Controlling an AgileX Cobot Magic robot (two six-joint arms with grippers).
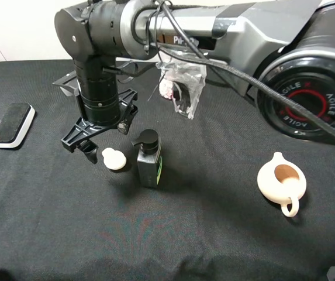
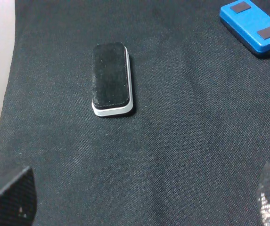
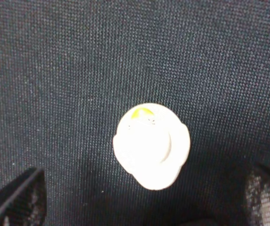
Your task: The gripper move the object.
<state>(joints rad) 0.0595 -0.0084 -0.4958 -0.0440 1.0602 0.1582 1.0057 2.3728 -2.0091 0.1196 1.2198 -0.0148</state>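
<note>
The object, a small cream-white lid with a round knob, lies on the black cloth just left of a black pump bottle. In the right wrist view the lid sits between the two fingertips, apart from both. My right gripper has reached across to the left half of the table and hovers just above and behind the lid, open and empty; it also shows in the right wrist view. My left gripper is open and empty, above bare cloth near a black eraser.
The black pump bottle stands right beside the lid. A cream teapot sits at the right. A clear plastic bag hangs from my right arm. A black eraser is at the left, a blue block beyond it.
</note>
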